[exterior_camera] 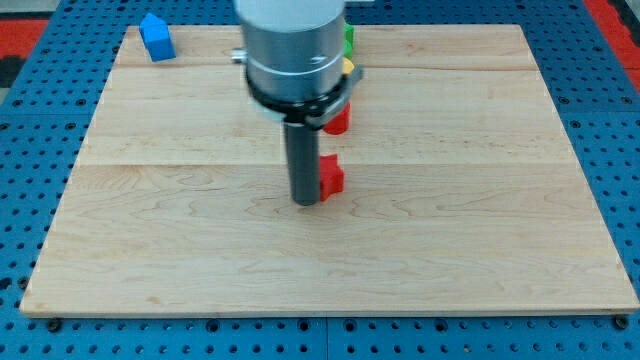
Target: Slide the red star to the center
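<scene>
A red block (331, 176), partly hidden by the rod so its shape is unclear, lies near the board's middle. My tip (305, 201) rests on the board just to the view's left of it, touching or nearly touching. A second red block (338, 121) sits above it, half hidden under the arm's grey body. A yellow block (348, 67) and a green block (349, 39) peek out at the arm's right edge near the view's top.
A blue cube and a pointed blue block (156, 37) behind it stand at the board's top left corner. The wooden board (480, 220) lies on a blue pegboard surface. The arm's grey cylinder (293, 50) hides the top middle of the board.
</scene>
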